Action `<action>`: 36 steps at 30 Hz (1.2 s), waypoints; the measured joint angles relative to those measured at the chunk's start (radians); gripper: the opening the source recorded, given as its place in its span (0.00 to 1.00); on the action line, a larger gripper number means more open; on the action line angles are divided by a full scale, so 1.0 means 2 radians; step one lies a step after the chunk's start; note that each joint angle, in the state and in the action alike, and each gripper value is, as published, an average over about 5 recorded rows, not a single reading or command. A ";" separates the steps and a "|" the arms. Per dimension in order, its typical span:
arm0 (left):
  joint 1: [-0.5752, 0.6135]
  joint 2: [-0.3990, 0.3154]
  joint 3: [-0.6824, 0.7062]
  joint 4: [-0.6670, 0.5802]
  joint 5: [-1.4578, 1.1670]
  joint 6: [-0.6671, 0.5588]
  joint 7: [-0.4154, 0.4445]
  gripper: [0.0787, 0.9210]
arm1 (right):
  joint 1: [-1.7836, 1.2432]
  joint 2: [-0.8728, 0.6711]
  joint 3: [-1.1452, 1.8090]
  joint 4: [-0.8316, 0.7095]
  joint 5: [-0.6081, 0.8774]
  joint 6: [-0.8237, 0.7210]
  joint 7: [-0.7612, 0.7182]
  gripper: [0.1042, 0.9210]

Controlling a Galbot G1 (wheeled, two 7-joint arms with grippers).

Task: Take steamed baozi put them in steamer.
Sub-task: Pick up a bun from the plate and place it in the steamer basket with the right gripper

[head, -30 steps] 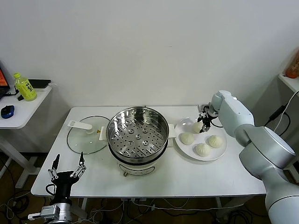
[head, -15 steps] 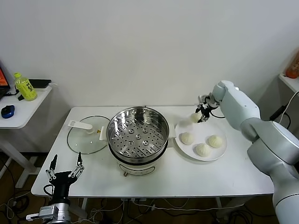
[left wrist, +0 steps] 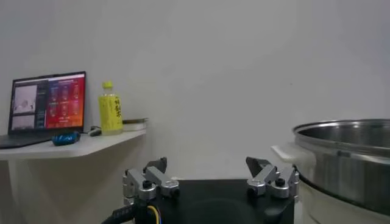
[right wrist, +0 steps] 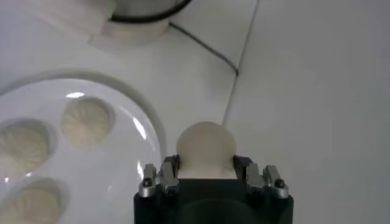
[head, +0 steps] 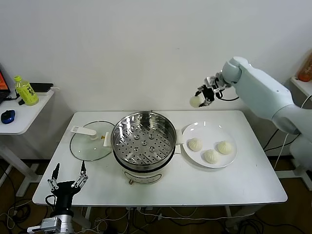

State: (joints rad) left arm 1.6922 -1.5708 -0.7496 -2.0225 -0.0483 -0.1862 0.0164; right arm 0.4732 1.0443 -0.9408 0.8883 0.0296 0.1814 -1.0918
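Note:
My right gripper (head: 199, 100) hangs in the air above the table's back edge, behind the plate, shut on one steamed baozi (head: 195, 101). In the right wrist view that baozi (right wrist: 205, 148) sits squeezed between the jaws of the right gripper (right wrist: 206, 163). Three more baozi (head: 211, 156) lie on the white plate (head: 210, 131). The steamer (head: 144, 139) stands at the table's middle, its perforated tray bare. My left gripper (head: 68, 175) waits low off the table's front left corner, open.
A round glass lid (head: 90, 140) with a white handle lies left of the steamer. A side table (head: 22, 117) at far left holds a yellow bottle (head: 26, 91) and a blue mouse. The steamer's steel wall (left wrist: 347, 152) shows in the left wrist view.
My right gripper closed on a baozi at the plate's back edge and lifted it up and toward the steamer. The left arm stayed parked.

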 measured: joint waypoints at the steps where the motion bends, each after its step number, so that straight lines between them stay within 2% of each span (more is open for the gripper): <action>1: 0.000 0.000 0.000 0.000 0.001 0.000 0.000 0.88 | 0.011 -0.001 -0.010 0.016 0.009 0.001 0.000 0.61; 10: 0.005 -0.004 0.002 -0.003 0.007 -0.002 -0.002 0.88 | 0.094 0.015 -0.090 0.128 0.069 0.008 -0.002 0.62; 17: 0.004 -0.004 0.001 -0.004 0.008 -0.003 -0.003 0.88 | 0.115 0.045 -0.135 0.166 0.074 0.022 -0.003 0.61; 24: -0.002 -0.001 -0.001 -0.008 0.007 0.001 -0.004 0.88 | 0.104 0.090 -0.154 0.155 0.036 0.058 -0.002 0.61; 36: -0.013 -0.002 0.000 -0.011 0.009 0.011 -0.007 0.88 | 0.057 0.166 -0.152 0.078 -0.073 0.136 0.001 0.62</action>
State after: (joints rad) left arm 1.6669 -1.5746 -0.7500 -2.0454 -0.0308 -0.1649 0.0028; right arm 0.5878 1.3765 -1.2455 1.0439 -0.1165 0.4540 -1.0892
